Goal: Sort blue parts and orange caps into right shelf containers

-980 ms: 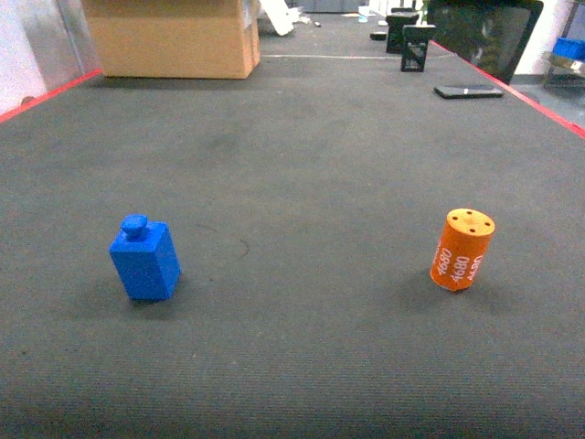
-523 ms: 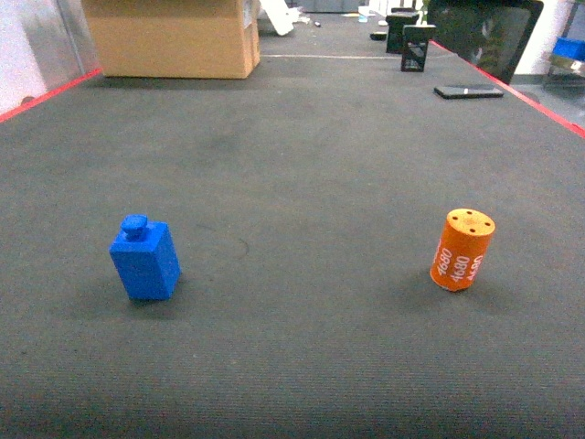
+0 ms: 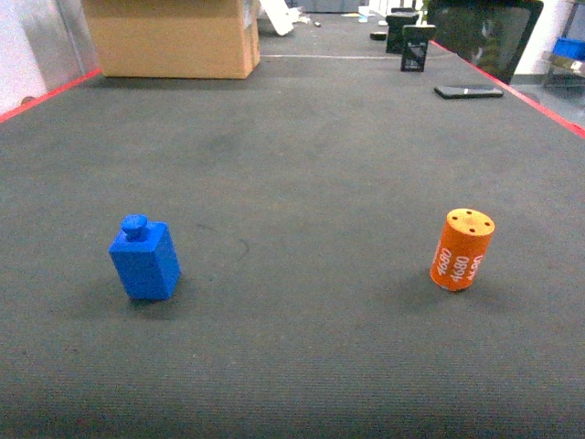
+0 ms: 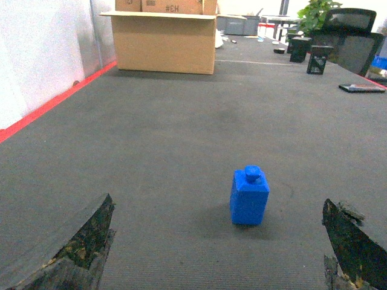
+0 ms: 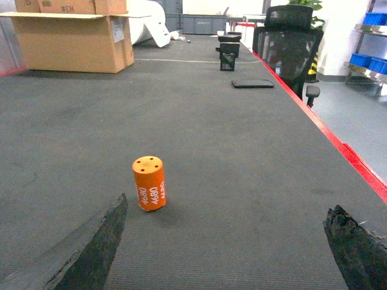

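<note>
- Two task pieces are standing upright on the dark grey bench (image 3: 302,137), well apart from each other; neither one is being touched by a hand
- Blue part (image 3: 144,258) is sitting on the left side of the head view, a block with a round knob on top; in the left wrist view it is standing ahead of the left hand (image 4: 217,254), nearer the middle than the right-side finger (image 4: 354,241); nothing is lying between the fingers
- Left hand's fingers are standing wide apart at the lower corners of its view
- Orange cap (image 3: 462,250) is standing on the right side, a cylinder with white "4680" lettering on its side and small holes in its top face; in the right wrist view it is sitting ahead of the right hand (image 5: 224,248), near the left-side finger (image 5: 91,244)
- Right hand's fingers are likewise spread wide, gripping nothing
- Blue crates (image 5: 369,60) are showing on a shelf at far right, beyond the bench's red edge; contents cannot be told
- Cardboard box (image 3: 174,37) is resting at the far left end of the bench; a black office chair (image 5: 290,42) is standing off the right side
</note>
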{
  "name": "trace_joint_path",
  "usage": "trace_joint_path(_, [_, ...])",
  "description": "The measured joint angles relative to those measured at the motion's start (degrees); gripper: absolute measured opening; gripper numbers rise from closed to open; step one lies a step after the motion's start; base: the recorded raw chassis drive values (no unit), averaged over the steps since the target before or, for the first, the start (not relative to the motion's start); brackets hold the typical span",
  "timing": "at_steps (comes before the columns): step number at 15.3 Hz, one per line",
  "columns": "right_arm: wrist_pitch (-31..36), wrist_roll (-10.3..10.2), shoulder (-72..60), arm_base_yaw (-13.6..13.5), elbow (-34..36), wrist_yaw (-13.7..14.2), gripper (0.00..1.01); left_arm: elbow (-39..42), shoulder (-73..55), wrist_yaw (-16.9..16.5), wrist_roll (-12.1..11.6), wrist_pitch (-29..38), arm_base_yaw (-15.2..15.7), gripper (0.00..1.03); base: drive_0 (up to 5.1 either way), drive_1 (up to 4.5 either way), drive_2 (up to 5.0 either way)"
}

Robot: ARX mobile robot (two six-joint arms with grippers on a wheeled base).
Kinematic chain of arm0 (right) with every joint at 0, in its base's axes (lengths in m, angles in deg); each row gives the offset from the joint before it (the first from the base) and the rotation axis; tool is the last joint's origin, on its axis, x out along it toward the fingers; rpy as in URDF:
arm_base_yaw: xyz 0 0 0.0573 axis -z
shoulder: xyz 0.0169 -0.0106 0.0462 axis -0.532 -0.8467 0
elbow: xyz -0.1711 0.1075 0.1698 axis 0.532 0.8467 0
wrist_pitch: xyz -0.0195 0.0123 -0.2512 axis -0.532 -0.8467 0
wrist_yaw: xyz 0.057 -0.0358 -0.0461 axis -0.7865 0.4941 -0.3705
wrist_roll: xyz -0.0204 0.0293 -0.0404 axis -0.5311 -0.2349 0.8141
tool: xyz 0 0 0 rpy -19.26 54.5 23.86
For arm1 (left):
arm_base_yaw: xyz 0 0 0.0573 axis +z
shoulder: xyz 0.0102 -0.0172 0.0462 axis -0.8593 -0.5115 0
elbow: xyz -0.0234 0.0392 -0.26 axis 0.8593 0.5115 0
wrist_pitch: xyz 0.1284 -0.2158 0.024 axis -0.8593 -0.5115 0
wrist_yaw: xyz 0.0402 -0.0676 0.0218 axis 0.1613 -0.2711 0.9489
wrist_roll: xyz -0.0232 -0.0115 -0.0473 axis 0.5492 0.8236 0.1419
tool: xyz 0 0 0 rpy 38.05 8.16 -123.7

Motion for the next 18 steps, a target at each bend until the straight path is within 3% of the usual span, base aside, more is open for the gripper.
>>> trace_joint_path(13, [0.00,0.00,-0.02,0.00,0.00,0.00,0.98,0.00,0.00,0.00,0.00,0.00,0.00,0.98,0.0,0.00,0.0])
trace_joint_path(14, [1.03,0.02,-2.75,-3.98,-0.15,8.87,0.98,-0.87,-5.44,11.96,1.20,0.11,-5.97,0.98,0.0,0.00,0.0])
trace_joint_path(15, [6.10,0.04,-9.66,-9.38,-0.66,17.14,0.98,-1.36,-12.28,17.88,1.22,5.64,-9.49,0.98,0.0,0.00,0.0])
trace_joint_path(16, [15.17,0.04,-19.96,-14.78,-2.01,24.22,0.98,-1.86,-20.63,21.29,1.20,14.03,-10.69,0.98,0.0,0.00,0.0])
trace_joint_path(17, [25.40,0.02,-30.60,-15.72,-4.44,26.05,0.98,-4.50,-33.48,22.84,1.14,26.99,-9.84,0.98,0.0,0.00,0.0])
trace_joint_path(18, [34.93,-0.02,-42.01,-15.69,-8.41,24.59,0.98,-9.14,-45.24,21.77,1.01,38.10,-10.40,0.98,0.0,0.00,0.0])
